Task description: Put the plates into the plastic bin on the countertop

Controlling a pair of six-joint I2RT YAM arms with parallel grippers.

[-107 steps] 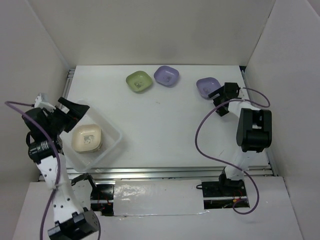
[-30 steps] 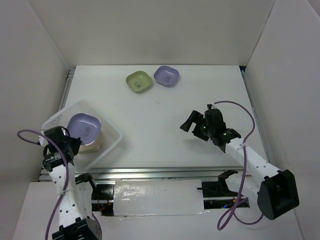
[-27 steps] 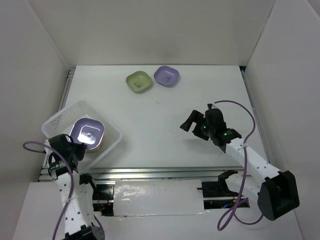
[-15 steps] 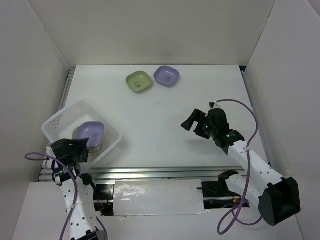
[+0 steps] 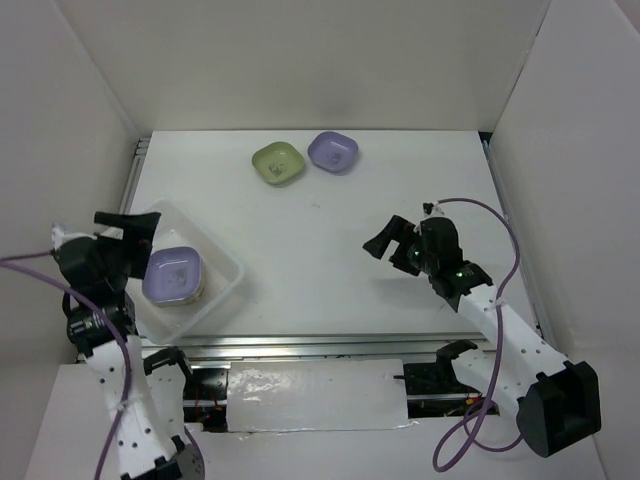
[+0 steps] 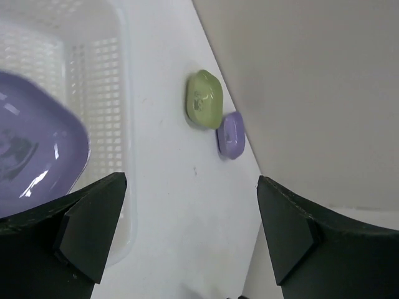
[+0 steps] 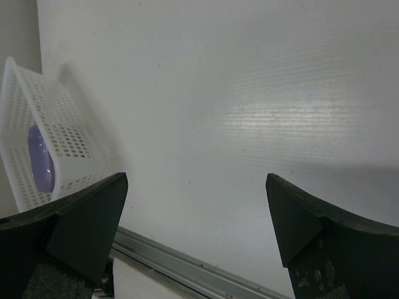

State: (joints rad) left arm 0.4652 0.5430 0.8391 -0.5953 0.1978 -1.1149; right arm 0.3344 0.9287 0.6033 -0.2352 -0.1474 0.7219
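The plastic bin [image 5: 226,263] sits at the countertop's near left. In it a purple plate [image 5: 173,273] lies flat on top of a cream one [image 5: 197,292]. My left gripper [image 5: 132,226] hangs open and empty over the bin's far left corner. Its wrist view shows that purple plate [image 6: 31,149] low in the bin [image 6: 93,87], below and left of the left gripper [image 6: 192,180]. A green plate [image 5: 278,162] and another purple plate [image 5: 333,151] lie at the far edge. My right gripper [image 5: 387,238] is open and empty above mid-right countertop [image 5: 320,250].
White upright walls close in the left, back and right sides. A metal rail [image 5: 330,342] runs along the front edge, also seen as rail [image 7: 187,268] in the right wrist view. The right arm's purple cable [image 5: 500,240] loops over the right side.
My left gripper opened and let go of the purple plate, which now rests on the stack in the bin. The left arm then lifted back and left. The right arm moved up and across the countertop.
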